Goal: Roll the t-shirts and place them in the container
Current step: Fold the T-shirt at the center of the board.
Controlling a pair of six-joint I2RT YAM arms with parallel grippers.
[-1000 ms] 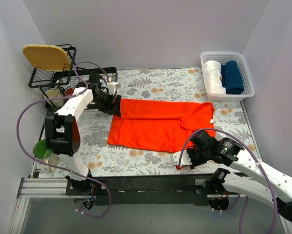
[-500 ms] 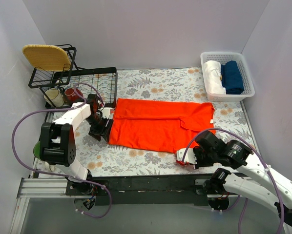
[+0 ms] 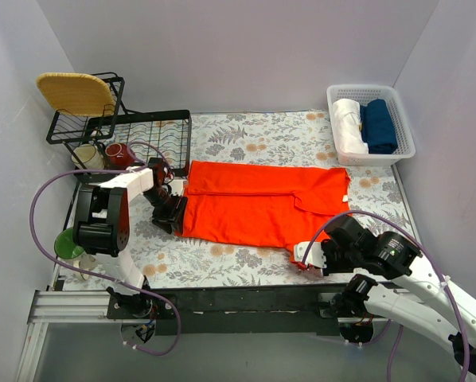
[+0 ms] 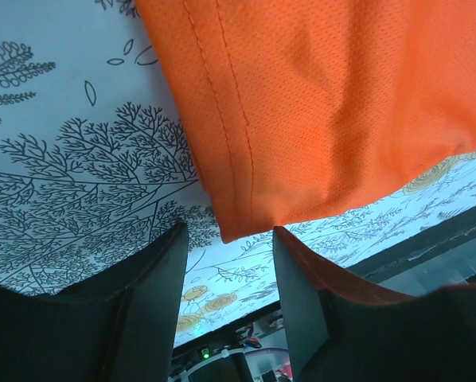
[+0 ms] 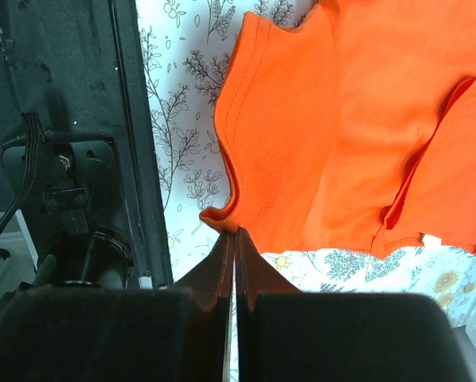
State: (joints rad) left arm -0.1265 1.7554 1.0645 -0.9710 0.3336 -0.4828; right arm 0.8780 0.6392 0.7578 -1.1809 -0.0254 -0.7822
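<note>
Floral tabletop, grey walls. Orange t-shirt lies flat mid-tabletop, folded lengthwise into a strip, prob. prepped for rolling. Left arm bent low at shirt's left near corner, left end effector jaws apart, straddling hem corner. Right arm reaches in from near right. Right end effector closed, pinching near sleeve edge.

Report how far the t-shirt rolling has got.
Done: the orange t-shirt lies folded into a band; a white roll and a blue roll sit in the basket. In hand: right fingers pinch one near corner, left fingers straddle the other, open. Left: the rolling, not yet begun.
</note>
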